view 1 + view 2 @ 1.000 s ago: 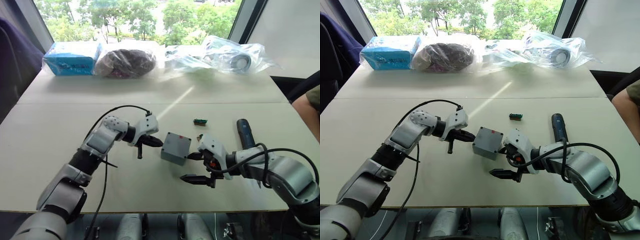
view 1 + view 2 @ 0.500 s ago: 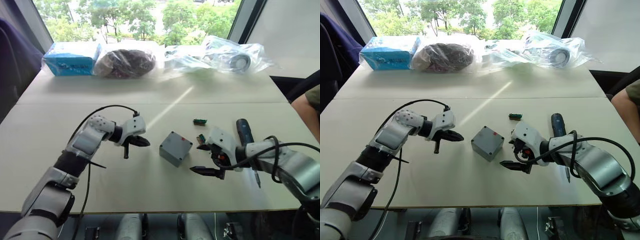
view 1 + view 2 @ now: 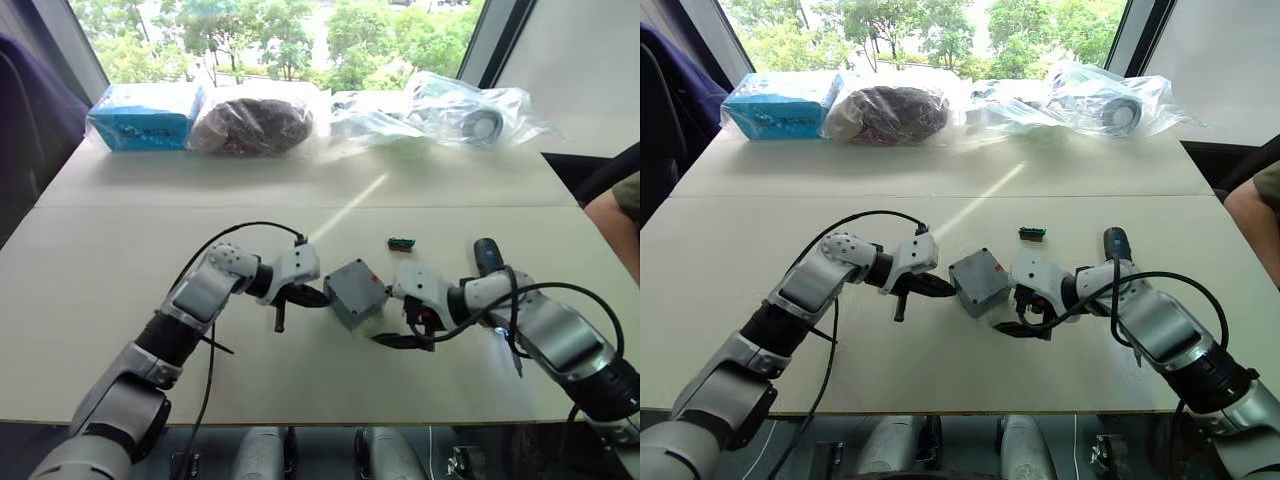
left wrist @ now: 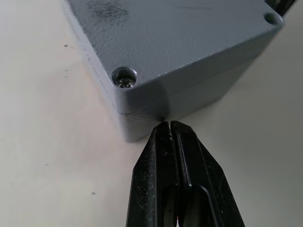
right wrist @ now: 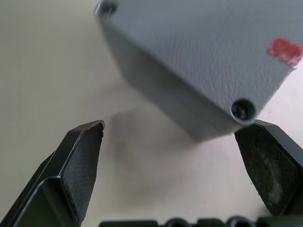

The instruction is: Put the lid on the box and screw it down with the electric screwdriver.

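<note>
The box (image 3: 356, 292) sat near the middle of the pale counter (image 3: 100, 270), with its lid (image 4: 156, 42) already seated on top, and everything here is placed from that box.

To its left, the left gripper (image 3: 308, 294) lay low on the counter with its tips at the box's near-left corner. The left wrist view added what the head views could not: the two black fingers (image 4: 163, 161) were pressed together with no gap, gripping nothing, and their tips met the vertical corner edge of the box just under the lid seam. That view also showed a screw head (image 4: 124, 80) sunk in the lid's corner hole right above the fingertips.

To the right of the box, the right gripper (image 3: 402, 318) was spread wide. In the right wrist view one finger (image 5: 78, 161) stood off the box over bare counter, while the other finger (image 5: 272, 165) sat just beside the box's lower corner; whether it touched could not be told. A red mark (image 5: 285, 48) showed on the lid near that corner, with another corner hole (image 5: 243, 109) close by.

Further right of the box, the electric screwdriver (image 3: 487, 257) lay on the counter behind the right arm, and a small green part (image 3: 401, 242) lay behind the box and to its right.
</note>
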